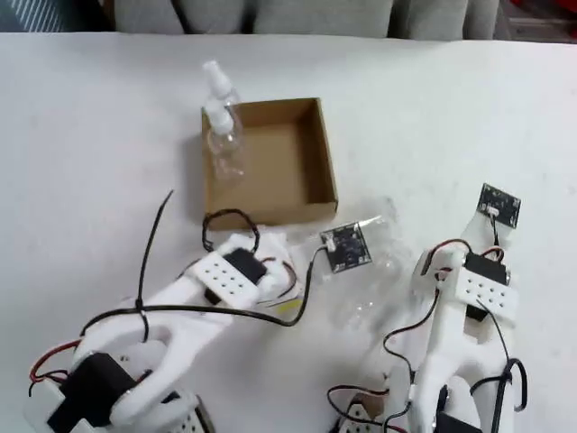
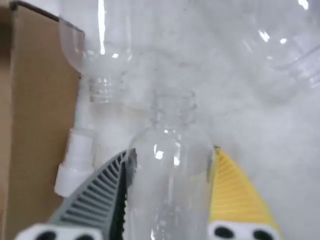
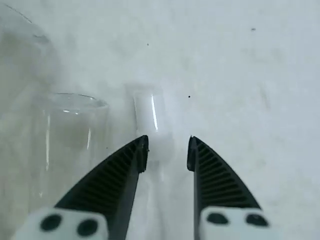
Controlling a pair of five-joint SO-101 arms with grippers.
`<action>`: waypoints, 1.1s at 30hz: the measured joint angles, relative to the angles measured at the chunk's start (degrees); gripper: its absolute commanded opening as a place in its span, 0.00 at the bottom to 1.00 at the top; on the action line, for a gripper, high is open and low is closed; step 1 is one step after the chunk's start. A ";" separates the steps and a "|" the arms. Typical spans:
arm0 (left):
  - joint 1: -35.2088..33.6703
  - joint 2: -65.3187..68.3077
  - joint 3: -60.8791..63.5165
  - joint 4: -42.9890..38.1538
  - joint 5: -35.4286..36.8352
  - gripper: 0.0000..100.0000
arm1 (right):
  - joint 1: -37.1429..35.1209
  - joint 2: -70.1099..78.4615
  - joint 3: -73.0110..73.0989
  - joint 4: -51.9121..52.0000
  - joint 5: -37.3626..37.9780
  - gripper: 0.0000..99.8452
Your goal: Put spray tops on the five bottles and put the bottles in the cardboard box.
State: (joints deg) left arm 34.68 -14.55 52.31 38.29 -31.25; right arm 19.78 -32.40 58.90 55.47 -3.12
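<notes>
My left gripper (image 2: 171, 152), one grey finger and one yellow, is shut on a clear bottle (image 2: 172, 175) with a bare open neck. Just beyond it lie another topless bottle (image 2: 102, 55) and a white spray top (image 2: 75, 162), close to the cardboard box's wall (image 2: 30, 125). My right gripper (image 3: 167, 141) is open, its black fingertips on either side of a whitish spray top (image 3: 149, 114) on the table, with a clear bottle (image 3: 70, 130) beside it. In the high view two bottles with spray tops (image 1: 223, 126) rest at the left wall of the cardboard box (image 1: 320, 162).
Several clear topless bottles (image 1: 370, 280) lie on the white table between the two arms, in front of the box. The left arm (image 1: 180, 307) stretches from the lower left and the right arm (image 1: 469, 298) from the lower right. Chairs stand behind the far table edge.
</notes>
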 measured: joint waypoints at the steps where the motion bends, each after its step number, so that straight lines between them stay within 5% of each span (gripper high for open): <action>1: 0.00 0.00 0.00 0.00 0.09 0.02 | 0.00 0.53 0.00 0.00 0.00 0.14; 28: 0.00 0.00 0.00 0.00 0.18 0.02 | -3.43 10.11 -2.29 -2.90 -0.18 0.16; 33: 0.00 0.00 0.00 0.00 0.18 0.02 | -3.43 10.20 -2.29 -4.13 -0.18 0.08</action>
State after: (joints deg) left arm 34.68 -14.55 52.31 38.29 -31.08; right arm 16.35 -22.20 56.62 51.34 -3.30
